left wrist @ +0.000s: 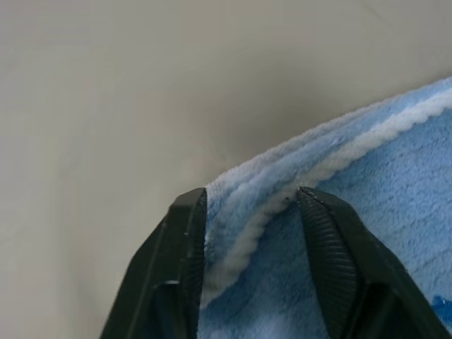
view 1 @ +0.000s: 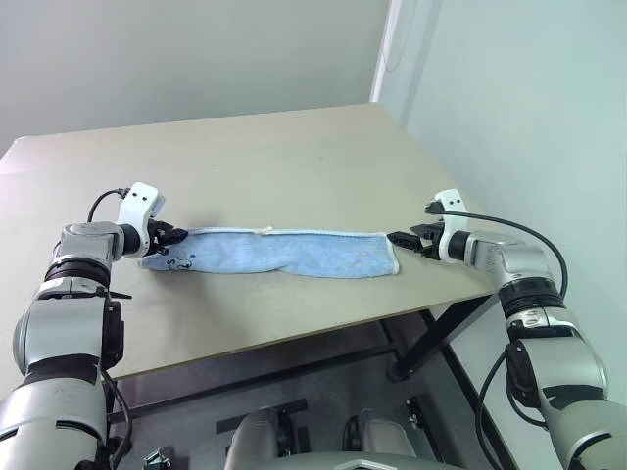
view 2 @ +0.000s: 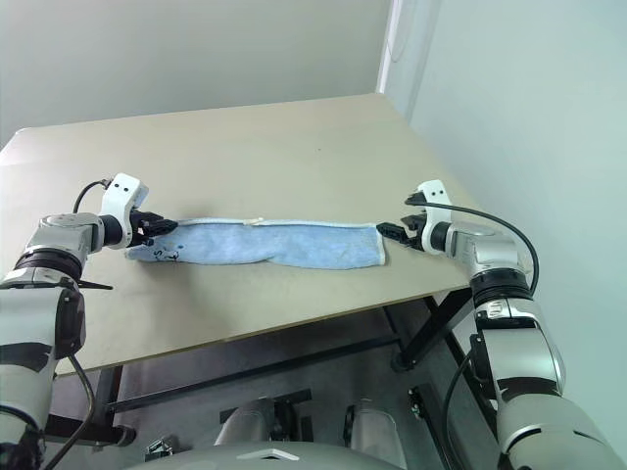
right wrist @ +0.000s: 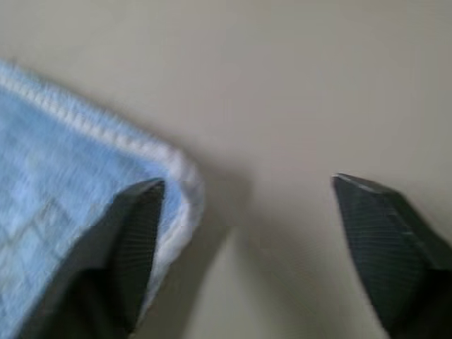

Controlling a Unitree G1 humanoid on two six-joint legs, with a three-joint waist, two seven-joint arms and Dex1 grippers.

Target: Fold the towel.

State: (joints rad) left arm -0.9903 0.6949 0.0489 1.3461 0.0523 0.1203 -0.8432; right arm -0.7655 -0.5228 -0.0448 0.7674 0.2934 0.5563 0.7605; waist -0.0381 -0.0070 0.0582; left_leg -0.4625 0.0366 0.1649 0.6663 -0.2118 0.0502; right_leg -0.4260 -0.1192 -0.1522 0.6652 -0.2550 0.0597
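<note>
A beige-topped table (view 1: 294,166) on dark metal legs carries a single item, a light blue towel (view 1: 284,252). Folded into a long, narrow strip with whitish stitched edging, it lies flat near the table's front edge.

One towel (view 1: 284,253), light blue with whitish edging, lies folded into a long strip on one counter (view 1: 294,166). Two grippers are present: one left gripper (view 1: 174,236) at one end of the strip, and one right gripper (view 1: 400,239) at the other. Each gripper carries two black fingers, four in all. One dark embroidered mark (view 1: 178,260) shows on the cloth.
</note>
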